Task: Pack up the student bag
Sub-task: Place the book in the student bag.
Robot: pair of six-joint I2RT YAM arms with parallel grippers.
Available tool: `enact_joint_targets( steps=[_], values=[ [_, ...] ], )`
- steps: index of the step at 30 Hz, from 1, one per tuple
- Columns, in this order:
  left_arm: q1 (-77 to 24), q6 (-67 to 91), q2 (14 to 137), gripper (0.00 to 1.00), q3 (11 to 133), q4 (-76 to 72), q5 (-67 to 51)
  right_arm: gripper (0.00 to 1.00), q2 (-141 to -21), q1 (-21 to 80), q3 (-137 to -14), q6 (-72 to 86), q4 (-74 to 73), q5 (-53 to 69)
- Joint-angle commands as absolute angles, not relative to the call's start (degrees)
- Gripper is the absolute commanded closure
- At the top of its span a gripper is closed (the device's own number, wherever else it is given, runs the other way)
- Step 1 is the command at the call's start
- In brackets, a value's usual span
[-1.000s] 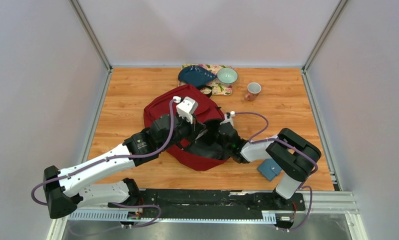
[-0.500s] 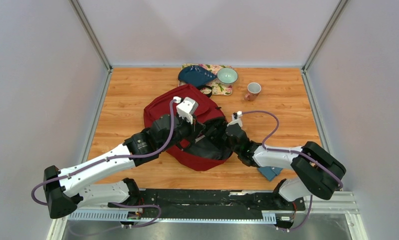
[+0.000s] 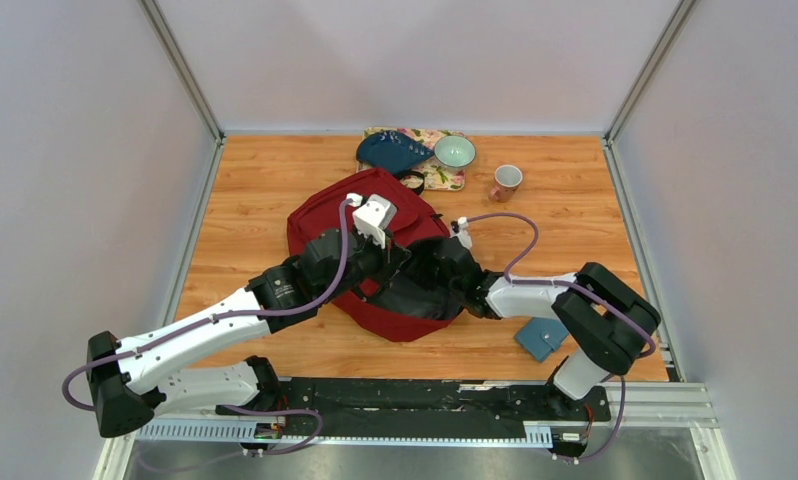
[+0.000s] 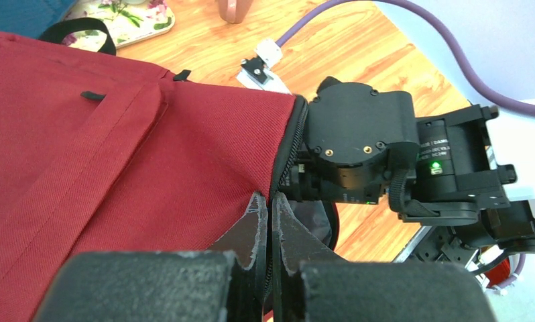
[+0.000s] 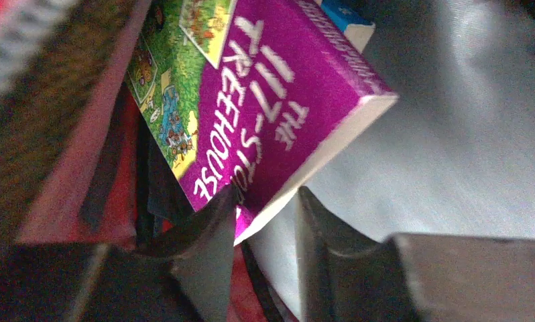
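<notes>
The dark red student bag (image 3: pixel 320 225) lies in the middle of the table with its opening toward the right arm; it fills the left of the left wrist view (image 4: pixel 117 154). My left gripper (image 4: pixel 270 201) is shut on the bag's black zipper edge and holds the opening up; it also shows in the top view (image 3: pixel 400 262). My right gripper (image 5: pixel 266 194) is inside the bag, jaws open, with the corner of a purple book (image 5: pixel 271 100) between the fingers. The book leans against the grey lining (image 5: pixel 452 134). From above the right gripper's fingers are hidden in the bag.
A small blue wallet (image 3: pixel 539 338) lies by the right arm's elbow. At the back stand a pink mug (image 3: pixel 506 181), a pale green bowl (image 3: pixel 455 151) and a dark blue pouch (image 3: pixel 393 152) on a floral tray (image 3: pixel 445 178). The right wrist (image 4: pixel 365 141) sits close beside the left fingers.
The right arm drew back toward the right half a second ago, then pushed its gripper back into the bag. The left arm has held still on the zipper edge.
</notes>
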State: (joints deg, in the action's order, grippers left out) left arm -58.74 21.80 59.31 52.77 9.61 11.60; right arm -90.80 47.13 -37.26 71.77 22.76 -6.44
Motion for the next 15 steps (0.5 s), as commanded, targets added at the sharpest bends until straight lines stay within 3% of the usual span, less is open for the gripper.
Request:
enact_joint_targets(
  steps=[1,2,6,12,15],
  values=[
    [-58.9,22.5,57.4,1.00,53.3,6.9,10.5,0.76,-94.0,46.7,-42.0,70.6,26.6,-5.0],
    [-58.9,22.5,57.2,1.00,53.4,7.2,10.6,0.86,-95.0,46.7,-42.4,70.7,27.0,-4.1],
    [-58.9,22.5,57.0,1.00,53.2,7.3,11.2,0.98,-97.5,46.7,-44.8,70.5,28.4,-2.6],
    [-58.9,22.3,57.1,1.00,53.2,7.2,11.3,1.00,-101.8,46.8,-48.6,73.3,29.4,-2.3],
    [-58.9,22.4,57.2,1.00,53.1,7.3,11.4,0.96,-103.2,46.8,-48.8,74.4,32.7,-2.5]
  ],
)
